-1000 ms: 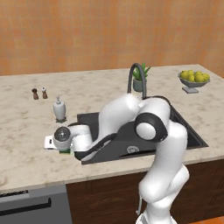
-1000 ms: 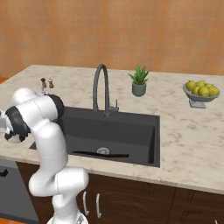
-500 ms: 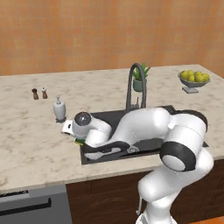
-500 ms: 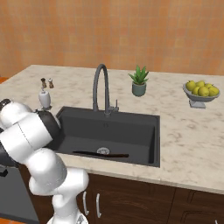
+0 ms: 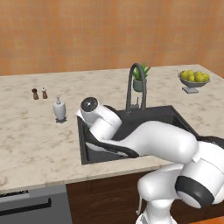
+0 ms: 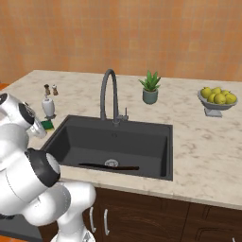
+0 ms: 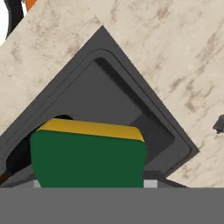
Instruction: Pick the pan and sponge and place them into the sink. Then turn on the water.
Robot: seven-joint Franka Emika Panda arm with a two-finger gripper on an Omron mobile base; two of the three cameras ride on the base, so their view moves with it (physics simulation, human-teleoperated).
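One item of the two, the pan (image 6: pixel 109 166), is already seen lying in the sink (image 6: pixel 166 151). The sponge (image 7: pixel 89 153) is held between the jaws of the gripper (image 7: pixel 89 183), carried above the sink's left corner. Its release is judged outstanding, and no water is seen at the faucet (image 6: pixel 108 94).

Kitchen: marble counter (image 6: pixel 198 142), sink (image 6: pixel 113 144), faucet (image 6: pixel 108 94), lemon bowl (image 6: pixel 216 98).
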